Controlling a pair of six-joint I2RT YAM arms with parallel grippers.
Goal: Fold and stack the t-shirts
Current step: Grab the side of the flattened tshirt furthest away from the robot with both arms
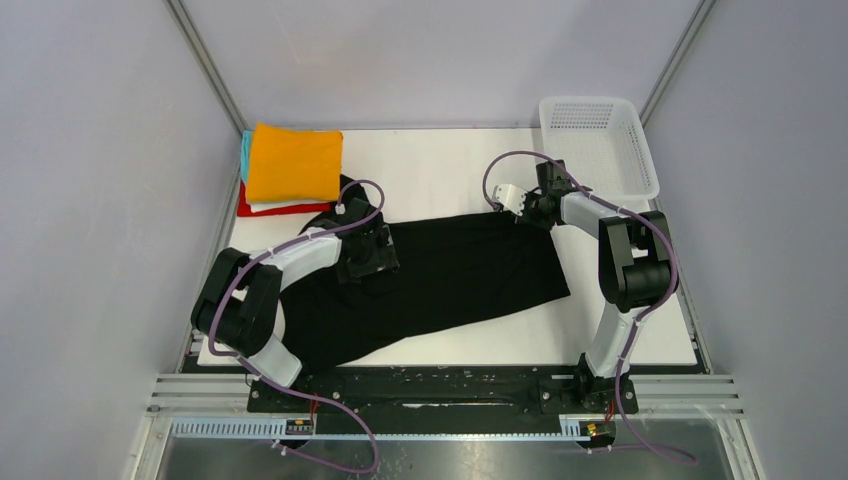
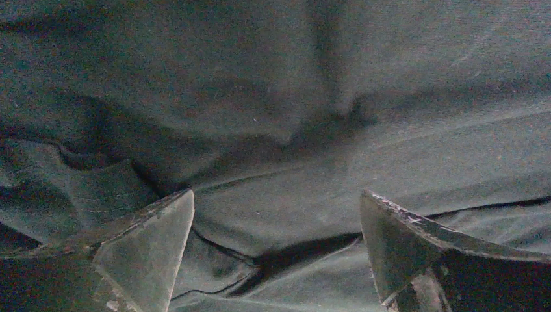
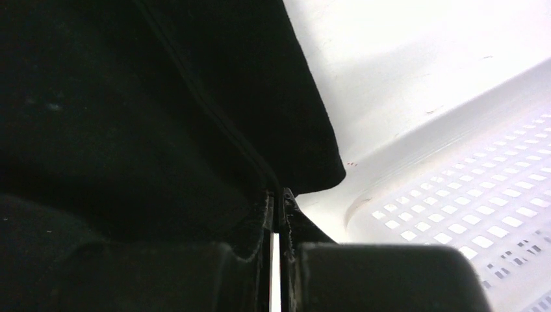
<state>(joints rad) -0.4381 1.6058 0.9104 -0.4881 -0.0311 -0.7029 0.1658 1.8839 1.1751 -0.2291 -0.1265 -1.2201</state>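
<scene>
Evidently the right gripper is pinched on the hemmed edge of the black t-shirt, holding that corner right of centre, just short of the mesh basket, probably to draw the cloth flat for folding. The left gripper, jaws spread, hovers low over rumpled cloth at centre left; whether it touches is hard to tell. The folded t-shirts, orange on top, sit stacked at the upper left of the worktop.

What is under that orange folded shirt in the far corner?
Beneath the orange shirt peek a teal edge on its left, then a white strip and a red layer along its near side. The orange shirt covers the rest of them.
</scene>
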